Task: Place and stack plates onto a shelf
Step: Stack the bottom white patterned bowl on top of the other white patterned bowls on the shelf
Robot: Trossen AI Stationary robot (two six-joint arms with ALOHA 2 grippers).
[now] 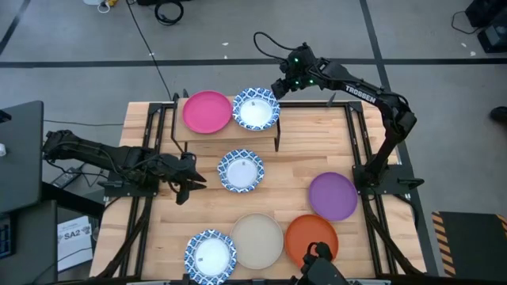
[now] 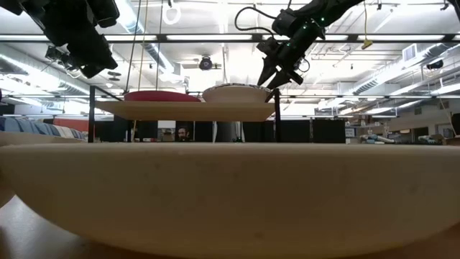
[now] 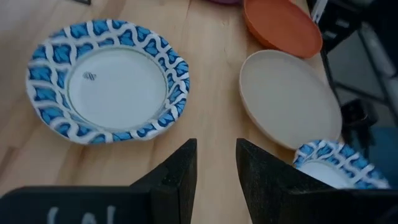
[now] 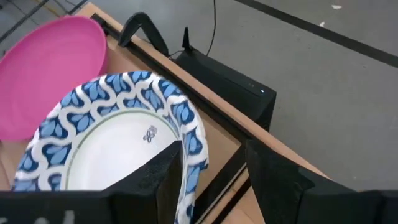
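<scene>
Now right pincer spread at blue-rimmed plate on shelf, holding nothing. Left pincer part-open, empty, over counter. Plates look light, thin, stiff; pinch rim.

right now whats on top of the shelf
Two plates sit side by side on the shelf: a pink plate and a blue-rimmed plate. Whether more plates lie under that blue-rimmed one cannot be seen.

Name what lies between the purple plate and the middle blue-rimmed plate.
Nothing: in the high view, bare table separates the purple plate from the blue-rimmed plate.
</scene>
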